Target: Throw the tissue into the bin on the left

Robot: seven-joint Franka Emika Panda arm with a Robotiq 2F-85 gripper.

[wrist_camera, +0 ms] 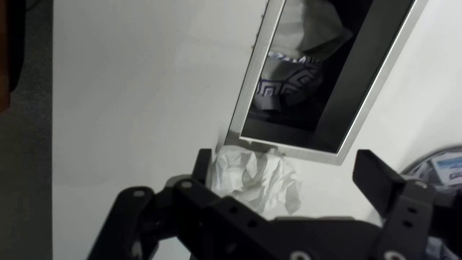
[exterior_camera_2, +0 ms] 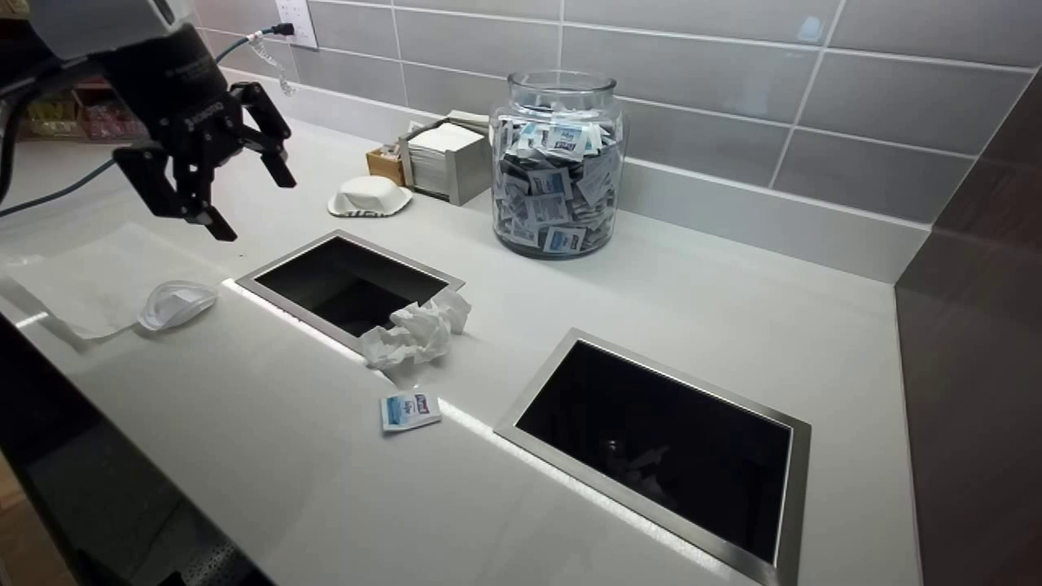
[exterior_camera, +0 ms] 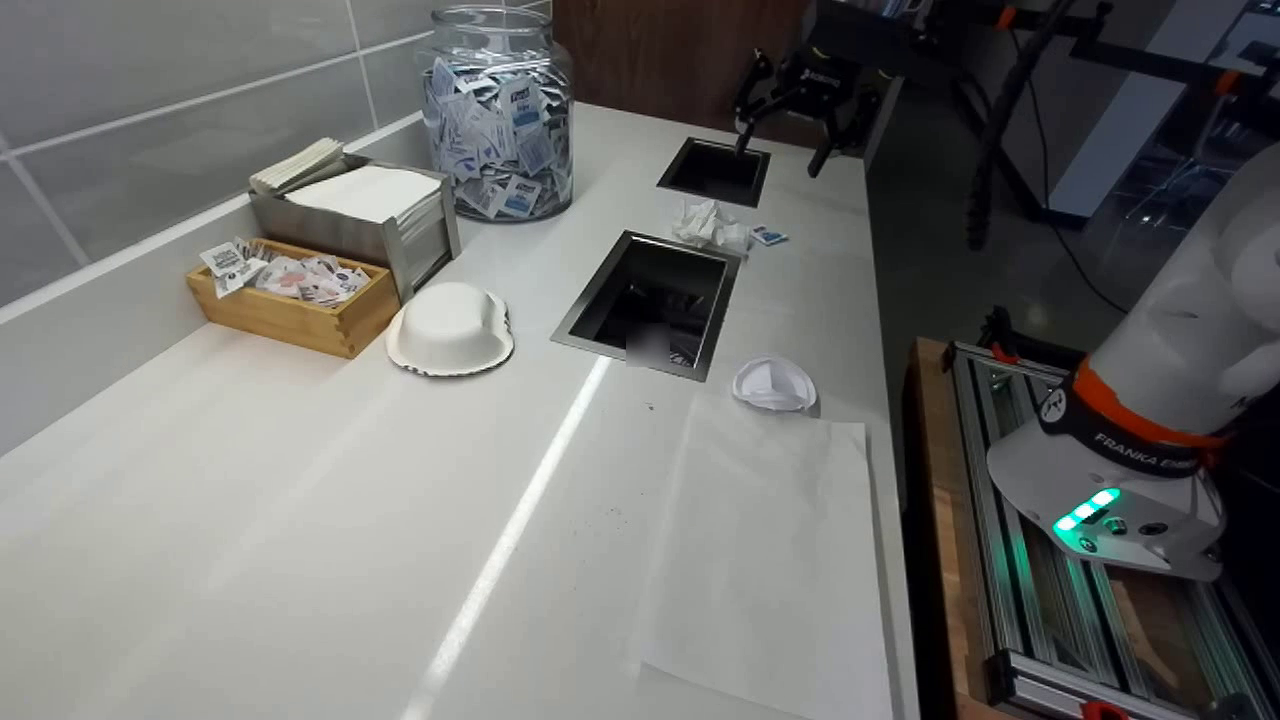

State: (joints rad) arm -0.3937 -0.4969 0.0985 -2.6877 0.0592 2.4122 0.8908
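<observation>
Tissue (exterior_camera_2: 418, 332), crumpled, is found on the desk (exterior_camera_2: 700, 301), lapped over the rim of what is taken to be the left bin (exterior_camera_2: 301, 311). Lightness, softness and easy tearing are to be expected; a gentle pinch is best made low across its bulky middle. The hand (exterior_camera_2: 249, 197) is poised above the desk, jaws spread wide, nothing gripped. Near the tissue, a wipe packet (exterior_camera_2: 409, 412) must be avoided, and the tall jar (exterior_camera_2: 558, 175) cleared
</observation>
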